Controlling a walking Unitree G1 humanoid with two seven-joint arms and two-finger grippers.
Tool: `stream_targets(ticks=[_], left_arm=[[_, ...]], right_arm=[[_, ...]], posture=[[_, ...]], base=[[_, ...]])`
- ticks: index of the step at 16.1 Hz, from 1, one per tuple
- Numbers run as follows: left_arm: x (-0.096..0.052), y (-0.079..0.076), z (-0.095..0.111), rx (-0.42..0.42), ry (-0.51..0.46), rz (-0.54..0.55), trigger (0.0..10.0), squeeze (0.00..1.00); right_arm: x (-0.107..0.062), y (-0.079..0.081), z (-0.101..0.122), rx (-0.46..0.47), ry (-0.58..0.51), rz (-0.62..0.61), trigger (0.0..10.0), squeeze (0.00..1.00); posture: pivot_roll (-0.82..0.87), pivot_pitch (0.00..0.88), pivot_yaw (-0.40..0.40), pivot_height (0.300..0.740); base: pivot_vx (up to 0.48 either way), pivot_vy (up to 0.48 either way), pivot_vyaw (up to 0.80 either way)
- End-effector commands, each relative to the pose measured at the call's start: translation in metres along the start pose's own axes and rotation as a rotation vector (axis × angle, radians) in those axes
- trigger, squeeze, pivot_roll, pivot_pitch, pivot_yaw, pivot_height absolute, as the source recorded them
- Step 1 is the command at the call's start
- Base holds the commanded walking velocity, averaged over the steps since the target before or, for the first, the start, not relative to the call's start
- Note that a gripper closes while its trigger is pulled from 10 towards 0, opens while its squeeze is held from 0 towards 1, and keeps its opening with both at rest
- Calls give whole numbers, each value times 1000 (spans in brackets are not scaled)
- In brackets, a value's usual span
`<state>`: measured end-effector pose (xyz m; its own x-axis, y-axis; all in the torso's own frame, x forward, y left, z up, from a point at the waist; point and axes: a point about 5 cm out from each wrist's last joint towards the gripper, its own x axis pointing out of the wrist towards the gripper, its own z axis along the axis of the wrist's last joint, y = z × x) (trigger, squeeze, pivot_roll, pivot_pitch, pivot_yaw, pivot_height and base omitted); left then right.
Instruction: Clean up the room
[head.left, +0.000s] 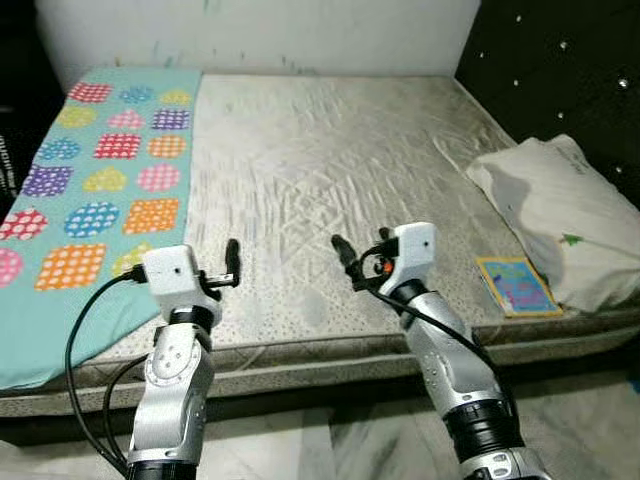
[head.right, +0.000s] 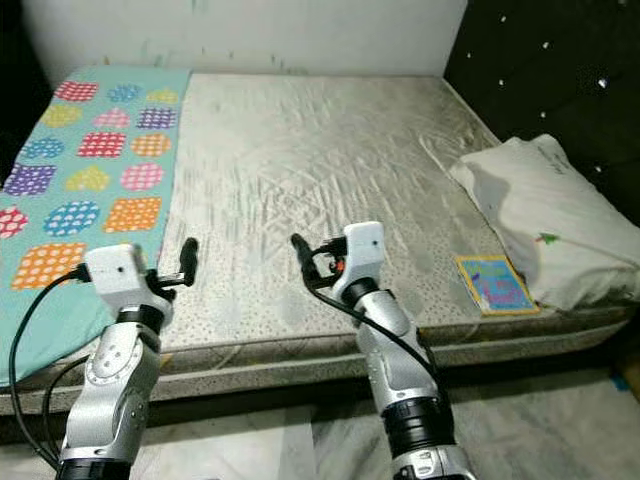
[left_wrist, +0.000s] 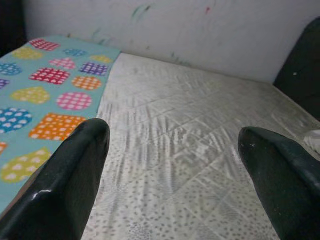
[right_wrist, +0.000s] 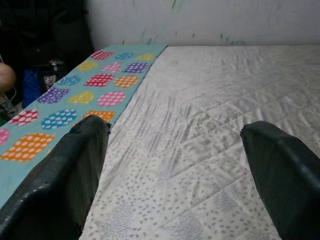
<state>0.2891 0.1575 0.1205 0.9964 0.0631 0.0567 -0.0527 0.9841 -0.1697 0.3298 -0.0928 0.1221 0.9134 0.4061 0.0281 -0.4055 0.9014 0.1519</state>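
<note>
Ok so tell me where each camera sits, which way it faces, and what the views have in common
Left eye view: head, looking down at the mattress; both arms, left gripper, right gripper.
Right eye view: same scene, slightly shifted; pillow, booklet.
Left wrist view: along open fingers over the mattress.
Right wrist view: along open fingers, same mattress.
Shared: all show the patterned sheet.
</note>
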Motion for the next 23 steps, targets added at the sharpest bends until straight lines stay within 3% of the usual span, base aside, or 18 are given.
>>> stream_targets(ticks=[1, 8, 16, 23], left_arm=[[-1, 2, 3, 2, -10, -6, 10000, 0], [-1, 2, 2, 1, -4, -8, 10000, 0], [1, 1, 2, -18, -2, 16, 10000, 0], [2, -1, 2, -22, -7, -7, 10000, 0]], right_arm=[[0, -2, 2, 4, -6, -5, 10000, 0], [0, -3, -3, -5, 21, -9, 10000, 0], [-1, -5, -5, -1, 29, -17, 10000, 0], [0, -6, -6, -9, 38, -20, 10000, 0]], posture=[[48, 81, -63, 740], [49, 79, -62, 740], [50, 73, -59, 740], [50, 66, -59, 740]], base=[[326, 0, 0], [323, 0, 0], [0, 0, 0], [0, 444, -303]])
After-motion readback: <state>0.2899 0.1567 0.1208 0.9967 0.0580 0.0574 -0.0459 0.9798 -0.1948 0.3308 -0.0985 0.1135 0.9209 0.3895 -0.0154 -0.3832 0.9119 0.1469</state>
